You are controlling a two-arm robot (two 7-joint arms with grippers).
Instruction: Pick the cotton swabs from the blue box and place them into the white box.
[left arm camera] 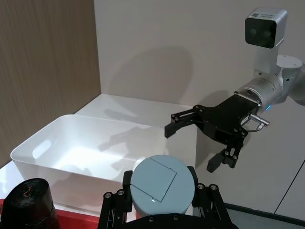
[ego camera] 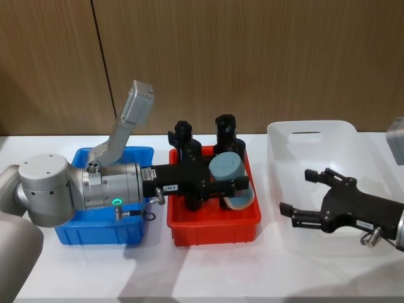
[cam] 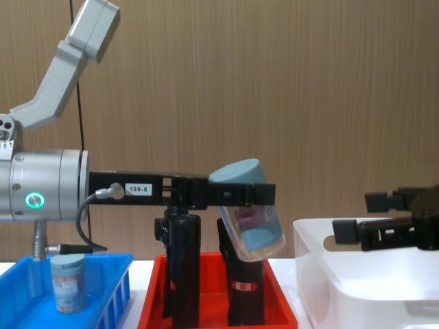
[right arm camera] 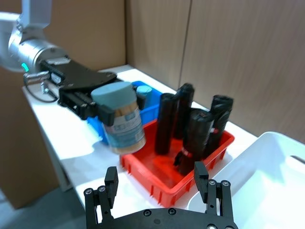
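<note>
Wood panelling [ego camera: 252, 63] backs the white table [ego camera: 208, 271]; left claw [ego camera: 235, 183] grips cotton swabs [ego camera: 225, 168] above red tray [ego camera: 214, 231], right claw [ego camera: 297, 190] spread open

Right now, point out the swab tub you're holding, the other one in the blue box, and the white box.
Held swab tub [cam: 252, 232]: chest view, on its clear body.
Other swab tub [cam: 68, 282]: chest view, on its clear body.
White box [cam: 357, 288]: chest view, on its near wall.
</note>
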